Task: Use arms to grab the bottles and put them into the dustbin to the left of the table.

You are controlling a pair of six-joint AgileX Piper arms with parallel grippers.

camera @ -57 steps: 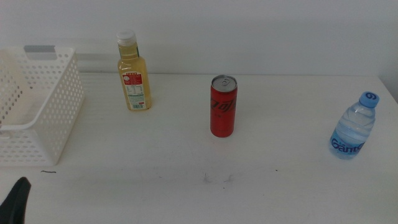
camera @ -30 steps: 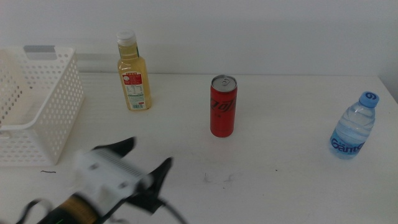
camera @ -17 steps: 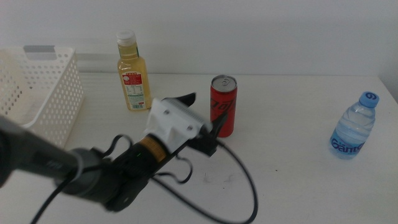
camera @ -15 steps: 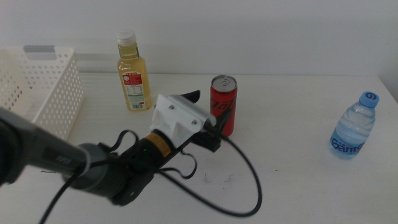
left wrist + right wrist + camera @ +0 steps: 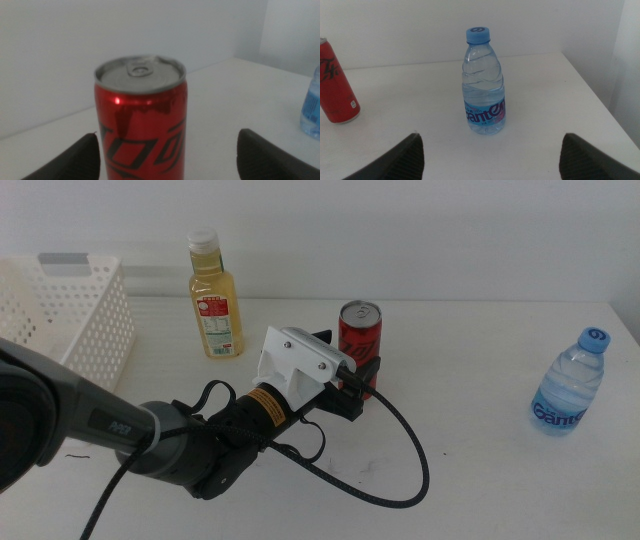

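Note:
The slim red can (image 5: 360, 328) stands mid-table. My left gripper (image 5: 345, 360) has reached it from the lower left; its jaws are open, one on each side of the can, not closed on it. In the left wrist view the can (image 5: 142, 120) is close to the left jaw, with a wide gap to the right jaw. The yellow-liquid bottle (image 5: 215, 305) stands at the back left. The clear water bottle (image 5: 568, 385) stands at the far right. My right gripper (image 5: 491, 135) is open, facing the water bottle (image 5: 484, 85) from a distance, and is out of the middle view.
The white perforated dustbin (image 5: 70, 350) stands at the table's left edge, left of the yellow bottle. The left arm's black cable loops over the white table (image 5: 480, 470) in front of the can. The can also shows in the right wrist view (image 5: 337, 82).
My left arm has swung in from the lower left and advanced to the red can, so its open jaws now flank it. The bottles and can have not moved.

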